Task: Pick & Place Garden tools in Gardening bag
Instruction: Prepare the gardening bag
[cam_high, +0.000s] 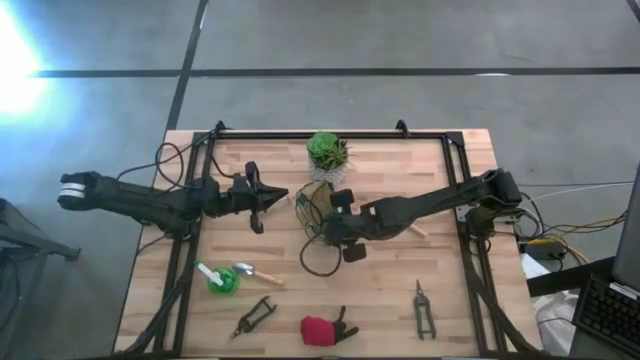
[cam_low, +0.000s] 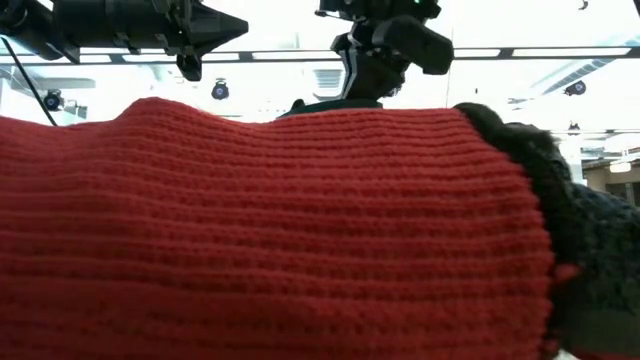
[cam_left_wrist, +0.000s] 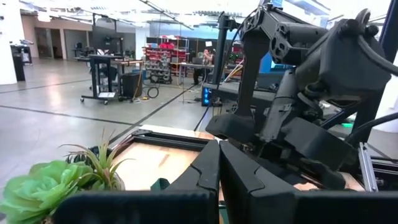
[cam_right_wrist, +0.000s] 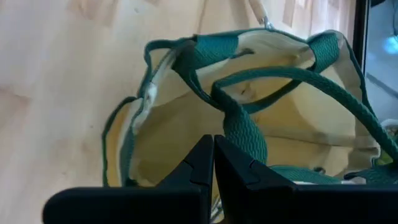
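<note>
Right gripper (cam_right_wrist: 212, 163) jaws are pressing fully together, holding nothing, hanging directly over the open mouth of the gardening bag (cam_right_wrist: 186, 118), green loop handles arching just ahead of the tips. Left gripper (cam_high: 268, 197) jaws also meeting tip to tip, empty, pointing toward 3 o'clock, just beside the bag at table centre. Plant (cam_high: 327, 151) is sitting at 12 o'clock of the bag. Along the 6 o'clock edge, well apart from both arms, are lying: green-and-white tool (cam_high: 217, 277), trowel (cam_high: 255, 272), two pruners (cam_high: 253, 316) (cam_high: 424, 308), red-and-black item (cam_high: 322, 329).
</note>
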